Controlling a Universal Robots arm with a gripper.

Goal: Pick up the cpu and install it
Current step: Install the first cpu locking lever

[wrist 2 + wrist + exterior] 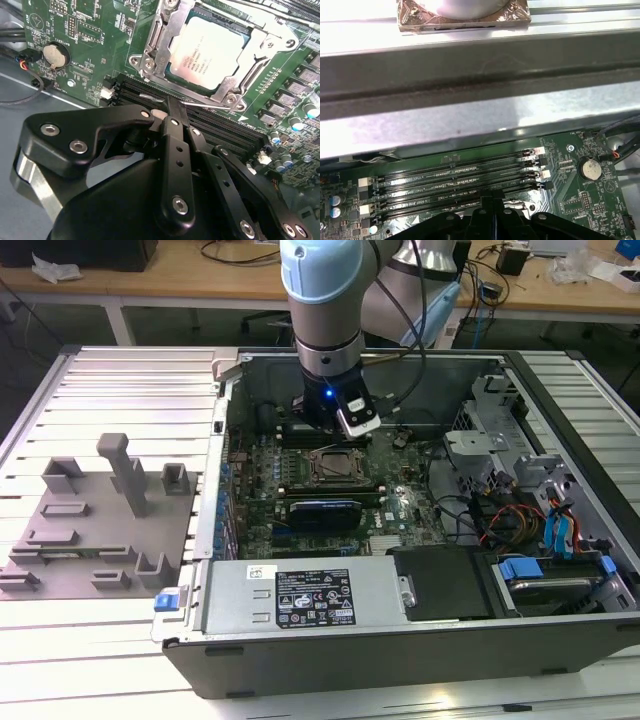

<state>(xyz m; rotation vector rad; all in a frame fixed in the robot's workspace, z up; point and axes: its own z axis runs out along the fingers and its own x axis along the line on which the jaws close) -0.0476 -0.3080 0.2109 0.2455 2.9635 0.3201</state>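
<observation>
Resting in its socket (220, 55), the cpu (207, 50) is judged installed, while the clenched, empty gripper (172, 107) is held just beside it.

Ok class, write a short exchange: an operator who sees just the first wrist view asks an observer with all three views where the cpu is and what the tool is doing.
Operator: I see memory slots and a coin battery. Where is the cpu?
Observer: In the second wrist view the cpu lies in the socket frame, right beside those slots.
Operator: Is the tool holding anything?
Observer: No. The tool is shut and empty, its tip by the thin socket lever.
Operator: Where does the arm stand?
Observer: In the exterior view the arm reaches down into the open computer case, over the motherboard.
</observation>
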